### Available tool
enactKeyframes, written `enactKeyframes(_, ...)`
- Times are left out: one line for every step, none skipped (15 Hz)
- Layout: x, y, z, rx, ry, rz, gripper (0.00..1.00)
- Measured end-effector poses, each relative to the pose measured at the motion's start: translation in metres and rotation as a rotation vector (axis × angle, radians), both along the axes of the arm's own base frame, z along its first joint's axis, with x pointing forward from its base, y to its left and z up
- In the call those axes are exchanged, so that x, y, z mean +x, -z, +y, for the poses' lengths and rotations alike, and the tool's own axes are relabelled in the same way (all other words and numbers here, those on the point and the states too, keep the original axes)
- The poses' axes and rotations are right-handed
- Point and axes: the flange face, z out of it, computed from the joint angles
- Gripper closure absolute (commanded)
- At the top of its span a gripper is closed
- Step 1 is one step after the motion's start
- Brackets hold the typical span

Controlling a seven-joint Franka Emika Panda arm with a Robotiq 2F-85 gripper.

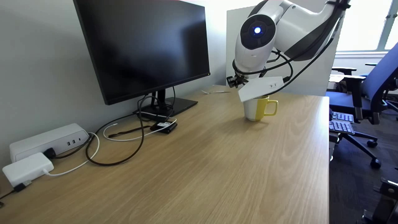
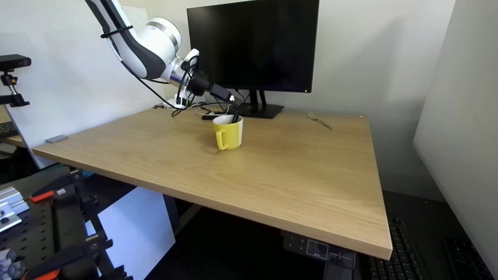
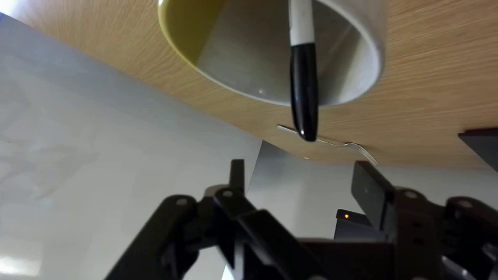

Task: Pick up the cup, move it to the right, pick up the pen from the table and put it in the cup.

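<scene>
The pen [image 3: 304, 77] is seen in the cup [image 3: 253, 54], its long axis pointed, cap first, toward the gap of the gripper [image 3: 299, 165], whose jaws are parted widely with nothing held, so a straight withdrawal seems called for, though depth is poorly shown.

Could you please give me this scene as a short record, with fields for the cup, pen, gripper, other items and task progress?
Cup: white-and-yellow mug with a handle, upright on the table
Pen: in the cup, white barrel downward, black end sticking out above the rim
Gripper: open, holding nothing, near the pen's black end
Other items: fork; monitor on its stand
Task progress: pen in cup; whether the cup was moved right cannot be told
</scene>
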Motion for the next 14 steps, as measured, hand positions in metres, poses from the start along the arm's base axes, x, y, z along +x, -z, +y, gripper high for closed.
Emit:
enactKeyframes(0.0, -0.002, 0.002, 0.007, -0.003, 0.0, 0.0)
enactKeyframes(0.0, -0.004, 0.003, 0.014, -0.004, -0.002, 0.0)
enactKeyframes(0.001, -0.008, 0.005, 0.021, -0.003, -0.006, 0.0)
enactKeyframes(0.001, -0.014, 0.006, 0.028, -0.003, -0.013, 0.0)
enactKeyframes(0.002, -0.021, 0.008, 0.034, -0.002, -0.021, 0.0)
enactKeyframes(0.002, -0.03, 0.009, 0.042, 0.001, -0.028, 0.0)
enactKeyframes(0.003, -0.039, 0.011, 0.05, 0.004, -0.034, 0.0)
enactKeyframes(0.002, -0.05, 0.013, 0.06, 0.006, -0.037, 0.0)
enactKeyframes(0.001, -0.06, 0.015, 0.072, 0.008, -0.037, 0.0)
enactKeyframes(-0.001, -0.071, 0.017, 0.088, 0.006, -0.03, 0.0)
enactKeyframes(-0.003, -0.081, 0.019, 0.106, 0.001, -0.015, 0.0)
enactKeyframes(-0.007, -0.09, 0.021, 0.128, -0.007, 0.008, 0.0)
enactKeyframes(-0.011, -0.099, 0.024, 0.158, -0.022, 0.04, 0.0)
enactKeyframes(-0.015, -0.106, 0.025, 0.186, -0.035, 0.072, 0.0)
